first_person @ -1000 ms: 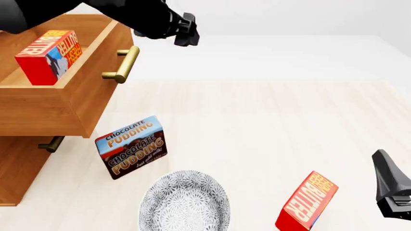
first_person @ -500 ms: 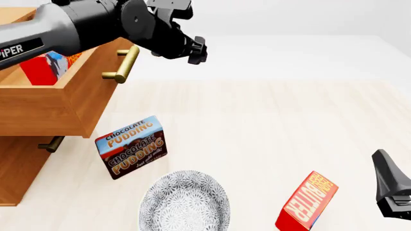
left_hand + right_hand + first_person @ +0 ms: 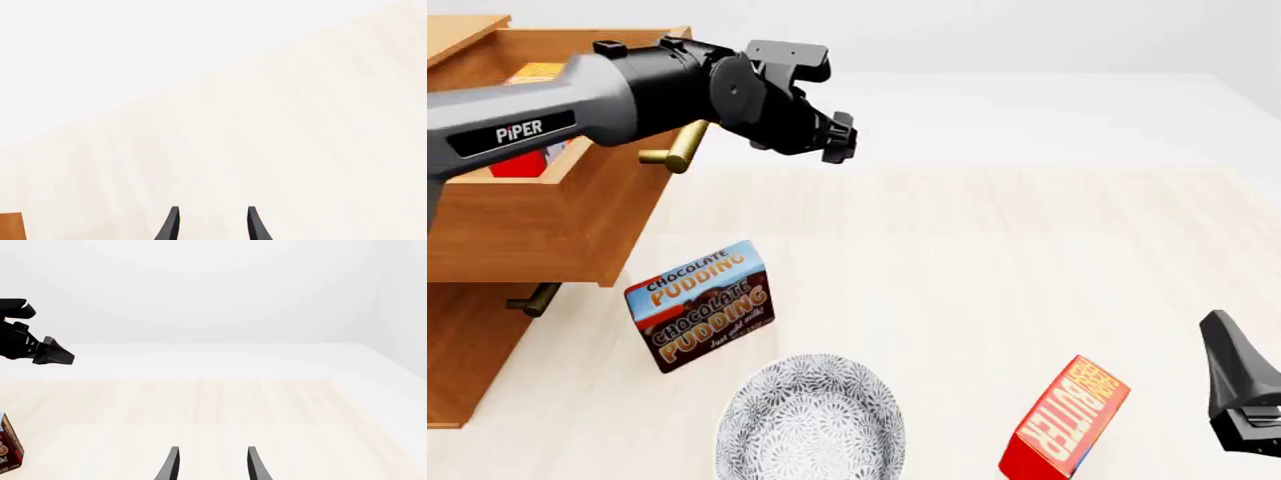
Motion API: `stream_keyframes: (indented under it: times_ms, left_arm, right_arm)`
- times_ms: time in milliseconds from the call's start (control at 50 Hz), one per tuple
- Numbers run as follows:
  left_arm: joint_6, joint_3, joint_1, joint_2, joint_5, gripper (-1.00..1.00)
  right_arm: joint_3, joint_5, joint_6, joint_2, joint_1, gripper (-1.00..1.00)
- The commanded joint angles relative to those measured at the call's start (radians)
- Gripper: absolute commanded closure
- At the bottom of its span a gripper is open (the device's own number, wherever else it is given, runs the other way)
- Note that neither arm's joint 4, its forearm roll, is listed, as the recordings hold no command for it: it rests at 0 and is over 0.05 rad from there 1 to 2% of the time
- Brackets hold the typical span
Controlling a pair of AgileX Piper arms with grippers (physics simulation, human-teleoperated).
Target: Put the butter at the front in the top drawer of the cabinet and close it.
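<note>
Swinging out over the pulled-out top drawer (image 3: 554, 215) of the orange-brown wooden cabinet (image 3: 467, 345), the black left arm now crosses its brass bar handle (image 3: 681, 148), left gripper (image 3: 838, 140) past the drawer front — fingers parted, empty. A small red butter carton (image 3: 523, 160) sits inside the drawer, largely hidden by the arm. Its twin (image 3: 1068, 420) leans near the table's front edge, beside the patterned grey bowl (image 3: 811, 420) and blue-and-brown chocolate pudding box (image 3: 701, 305). Right gripper (image 3: 211, 465) — parted, empty — waits at the table's front right corner.

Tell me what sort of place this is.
Probably a simulated kitchen-style tabletop test scene: a pale wooden table against blank white, grocery boxes such as the chocolate pudding box, a patterned bowl and a wooden cabinet.
</note>
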Motion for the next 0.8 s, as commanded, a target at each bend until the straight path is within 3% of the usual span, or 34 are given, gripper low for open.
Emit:
stream_keyframes:
  times_ms: [20, 800]
  left_arm:
    - [-0.013, 0.028, 0.013, 0.017, -0.032, -1.0]
    - [-0.029, 0.127, 0.09, -0.006, -0.093, -1.0]
  right_arm:
    - [0.001, 0.002, 0.0, -0.003, 0.0, -1.0]
    - [0.001, 0.002, 0.0, -0.003, 0.0, -1.0]
